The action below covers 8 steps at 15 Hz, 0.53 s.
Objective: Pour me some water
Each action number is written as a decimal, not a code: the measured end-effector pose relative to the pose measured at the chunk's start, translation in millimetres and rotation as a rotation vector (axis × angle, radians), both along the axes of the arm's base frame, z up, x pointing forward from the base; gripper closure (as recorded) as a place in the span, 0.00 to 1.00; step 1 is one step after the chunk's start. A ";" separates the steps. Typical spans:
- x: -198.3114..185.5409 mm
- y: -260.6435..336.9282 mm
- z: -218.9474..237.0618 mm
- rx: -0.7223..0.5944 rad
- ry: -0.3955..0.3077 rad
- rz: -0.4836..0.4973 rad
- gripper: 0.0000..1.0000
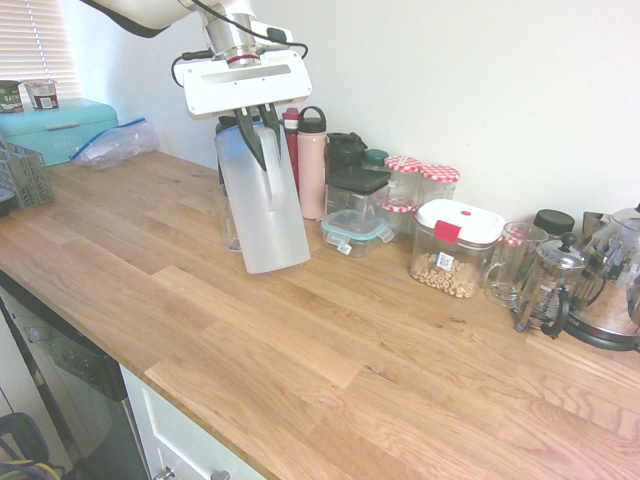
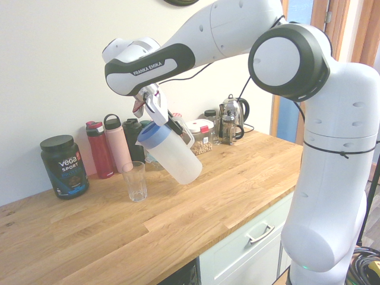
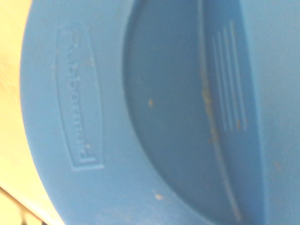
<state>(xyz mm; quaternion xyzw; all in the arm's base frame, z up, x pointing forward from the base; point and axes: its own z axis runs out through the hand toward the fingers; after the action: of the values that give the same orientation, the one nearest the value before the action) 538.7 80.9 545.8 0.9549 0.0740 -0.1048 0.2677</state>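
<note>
a white robot arm's claw (image 2: pixel 155 113) is clamped on the handle of a frosted pitcher (image 2: pixel 176 155) with a blue lid (image 3: pixel 140 112), holding it tilted above a wooden counter (image 2: pixel 237 184). an empty clear glass (image 2: pixel 135 181) stands just below the claw, under the pitcher's lowered spout.

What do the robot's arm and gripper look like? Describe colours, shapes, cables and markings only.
The arm is glossy white with thick rounded segments; one round joint cap has a dark ring. A black band near the wrist reads FRANKA EMIKA in white. Black cables run along it. The gripper has a flat white rectangular body under a silver cylinder with a red ring, and two dark fingers.
</note>
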 end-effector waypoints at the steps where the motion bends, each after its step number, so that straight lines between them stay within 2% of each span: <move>1: 1.3 1.3 -1.3 -0.023 0.015 0.000 1.00; 4: 5.6 7.8 -14.9 -0.089 0.056 0.016 1.00; 8: 14.4 21.1 -24.0 -0.130 0.071 0.033 1.00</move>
<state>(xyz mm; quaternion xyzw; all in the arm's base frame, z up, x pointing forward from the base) 553.1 102.0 521.8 0.9299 0.0922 -0.1389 0.3279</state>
